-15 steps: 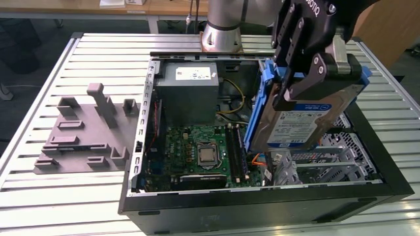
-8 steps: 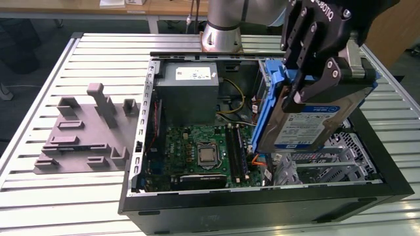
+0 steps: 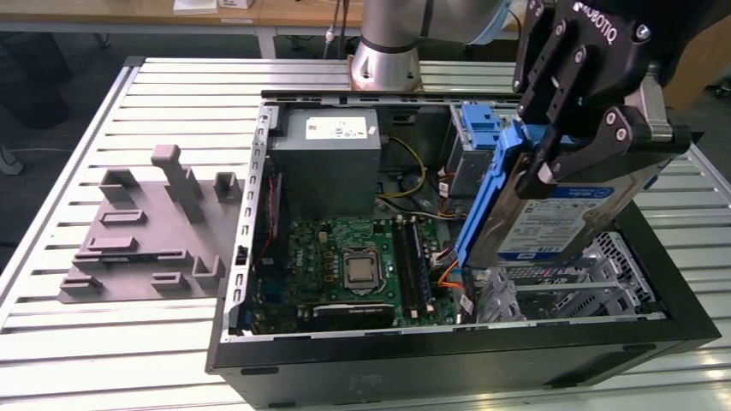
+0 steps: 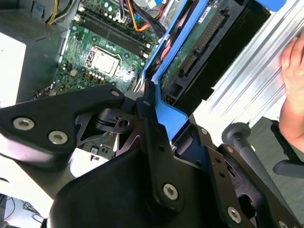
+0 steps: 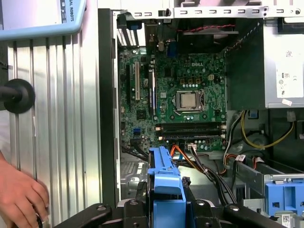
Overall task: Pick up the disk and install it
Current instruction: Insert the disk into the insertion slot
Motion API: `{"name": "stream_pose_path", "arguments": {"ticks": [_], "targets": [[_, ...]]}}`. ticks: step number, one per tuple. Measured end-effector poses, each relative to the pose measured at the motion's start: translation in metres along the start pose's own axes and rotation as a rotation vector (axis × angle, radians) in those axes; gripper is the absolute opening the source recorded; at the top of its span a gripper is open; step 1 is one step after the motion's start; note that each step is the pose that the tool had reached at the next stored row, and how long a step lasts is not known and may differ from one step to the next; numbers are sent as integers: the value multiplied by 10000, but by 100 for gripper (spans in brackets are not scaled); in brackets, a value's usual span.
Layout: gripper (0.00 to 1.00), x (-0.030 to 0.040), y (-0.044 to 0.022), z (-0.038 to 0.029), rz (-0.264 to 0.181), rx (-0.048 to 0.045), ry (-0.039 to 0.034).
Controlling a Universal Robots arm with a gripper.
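Note:
My gripper (image 3: 594, 163) is shut on the disk (image 3: 560, 218), a silver hard drive with a blue-and-white label and a blue plastic frame (image 3: 485, 197). I hold it tilted on edge, above the exterior view's right side of the open computer case (image 3: 457, 355), over the silver drive bay (image 3: 571, 287). In the second wrist view the disk's green circuit-board underside (image 4: 199, 42) and blue frame (image 4: 166, 114) sit between my black fingers (image 4: 147, 118). In the first wrist view the frame's blue edge (image 5: 164, 180) stands between the fingers, over the drive bay.
Inside the case lie a green motherboard (image 3: 354, 265), a grey power supply (image 3: 331, 141), cables and a cage with a blue latch (image 3: 474, 128). A grey fixture (image 3: 149, 231) sits on the slatted table (image 3: 115, 342). A person's hand (image 5: 19, 197) rests beside the case.

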State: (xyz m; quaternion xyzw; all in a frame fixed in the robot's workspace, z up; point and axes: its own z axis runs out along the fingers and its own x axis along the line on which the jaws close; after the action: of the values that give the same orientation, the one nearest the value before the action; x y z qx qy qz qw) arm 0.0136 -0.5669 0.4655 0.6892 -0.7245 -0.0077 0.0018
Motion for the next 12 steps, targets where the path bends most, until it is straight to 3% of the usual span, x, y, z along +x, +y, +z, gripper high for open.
{"name": "stream_pose_path", "arguments": {"ticks": [9, 12], "targets": [[37, 5, -15, 7, -66, 0, -3], [37, 2, -86, 19, -123, 0, -1]]}}
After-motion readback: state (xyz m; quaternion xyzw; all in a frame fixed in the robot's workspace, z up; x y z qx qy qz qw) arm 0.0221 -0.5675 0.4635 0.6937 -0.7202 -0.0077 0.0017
